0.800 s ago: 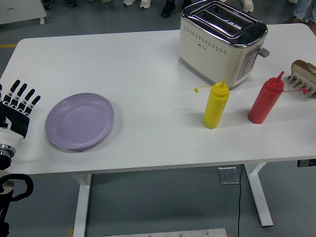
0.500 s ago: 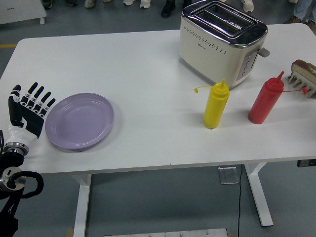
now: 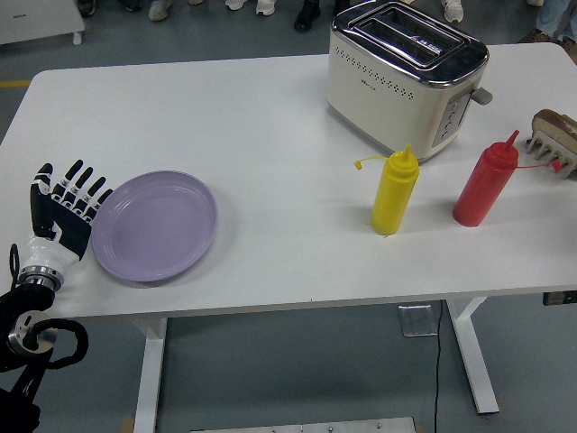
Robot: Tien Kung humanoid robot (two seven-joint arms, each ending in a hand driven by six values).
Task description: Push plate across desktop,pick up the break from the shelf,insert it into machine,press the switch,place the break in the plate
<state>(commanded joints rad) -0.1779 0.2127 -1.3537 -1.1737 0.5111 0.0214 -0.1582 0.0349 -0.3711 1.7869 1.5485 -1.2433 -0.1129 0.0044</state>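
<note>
Purple plate (image 3: 155, 225) touched at its left rim by left hand (image 3: 65, 209), fingers spread flat, nothing gripped | toaster (image 3: 406, 76) seen centre-right on white table (image 3: 252, 117)

White table (image 3: 270, 108); plate (image 3: 155, 225), toaster (image 3: 406, 77), bottles (image 3: 394, 192)

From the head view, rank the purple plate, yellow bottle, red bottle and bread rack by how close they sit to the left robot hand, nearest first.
1. Purple plate, right beside the left robot hand, at the table's left.
2. Yellow bottle, centre-right.
3. Red bottle, further right.
4. Bread rack, at the far right edge.
</note>
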